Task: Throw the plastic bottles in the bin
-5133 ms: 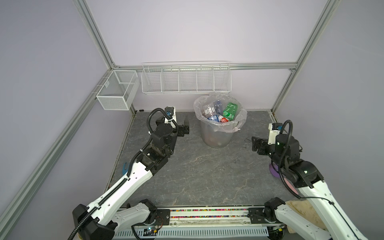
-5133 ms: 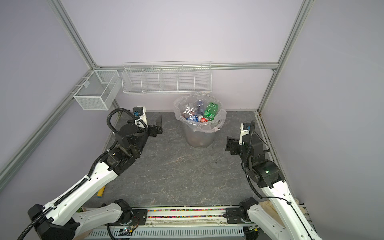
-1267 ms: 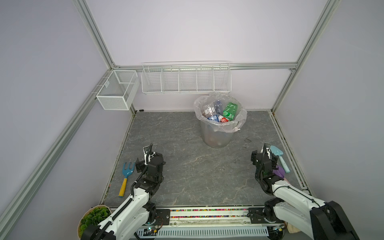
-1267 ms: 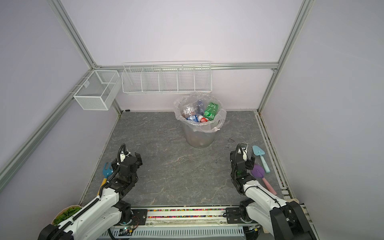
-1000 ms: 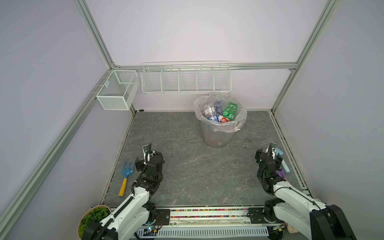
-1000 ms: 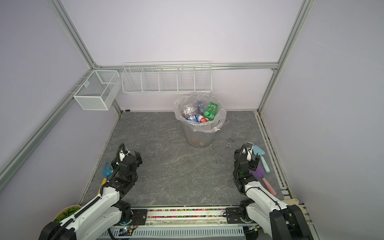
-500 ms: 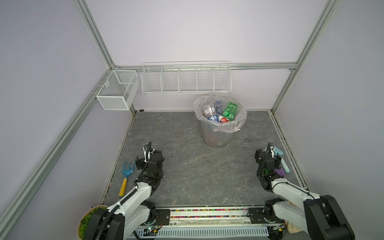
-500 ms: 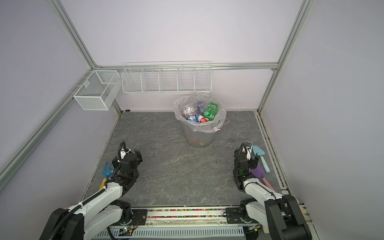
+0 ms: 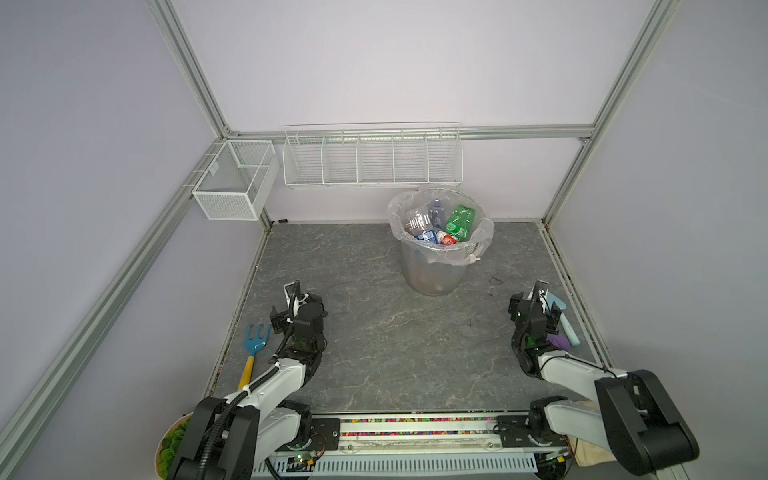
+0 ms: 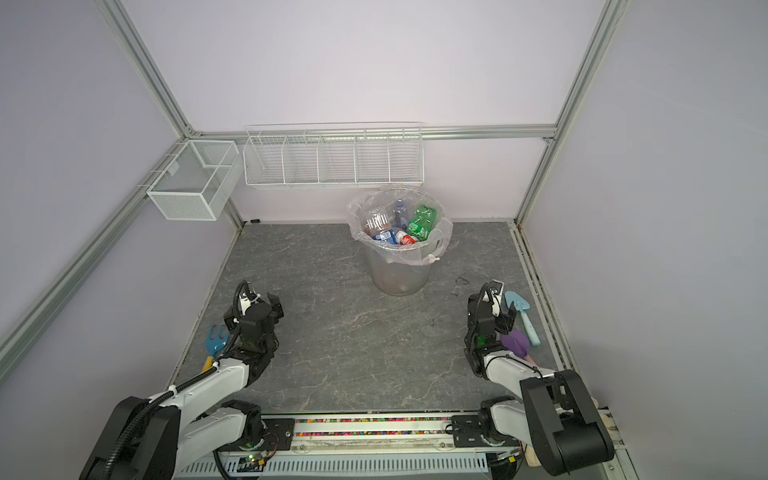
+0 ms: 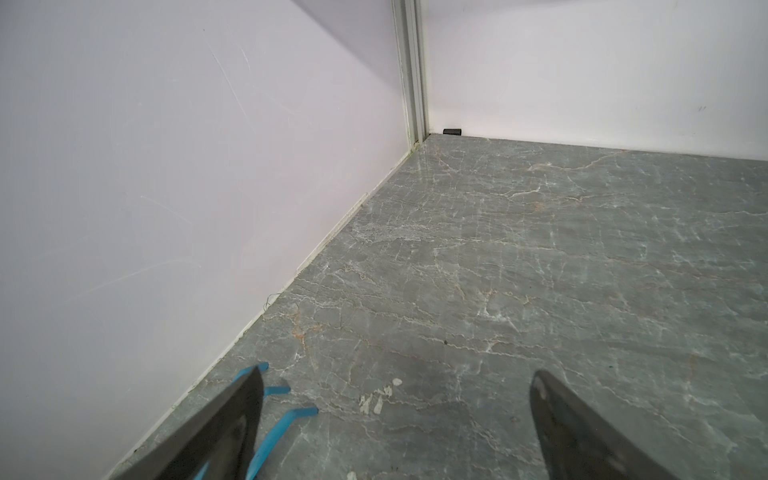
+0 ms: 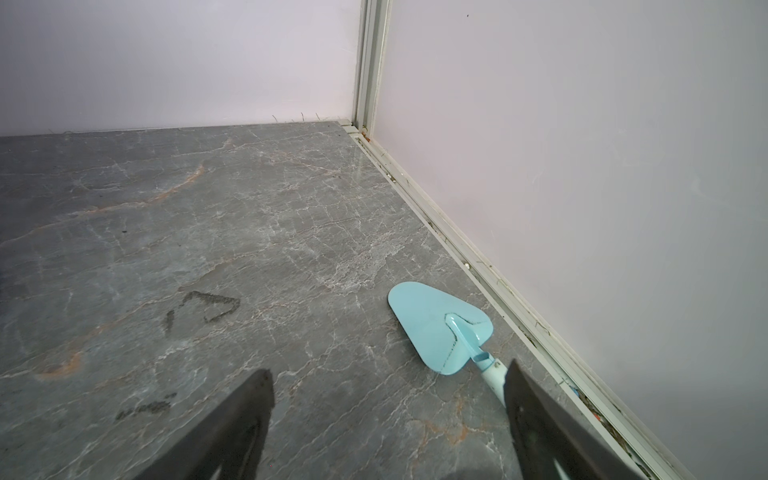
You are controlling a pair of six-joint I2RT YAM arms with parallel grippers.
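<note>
A: Where are the bottles (image 9: 436, 226)?

B: All in the bin (image 9: 434, 270), piled up to the rim. Green one (image 10: 421, 223) leans at a slant, long axis running up toward the back wall. The clear ones lie mixed, some on their sides; can't tell which way the caps face.

A: Bin itself?

B: Upright, clear bag liner (image 9: 482, 245) folded over the rim, standing on the desk (image 9: 374, 332) toward the back, under the wire rack (image 9: 372, 156).

A: Surface & room?

B: Grey marbled stone look w/ pale veins, a few dark scuffs. Pale lilac walls on 3 sides, aluminium frame posts in the corners. A mesh basket (image 9: 235, 185) hangs on the left wall.

A: Hands?

B: Left hand (image 11: 395, 432) wide open, nothing in it, low near the front left, just beside a blue rake (image 9: 255, 343). Right hand (image 12: 388, 419) wide open too, nothing held, front right, next to a light blue trowel (image 12: 440, 330) and a purple tool (image 10: 515, 341). Both well apart from the bin.
</note>
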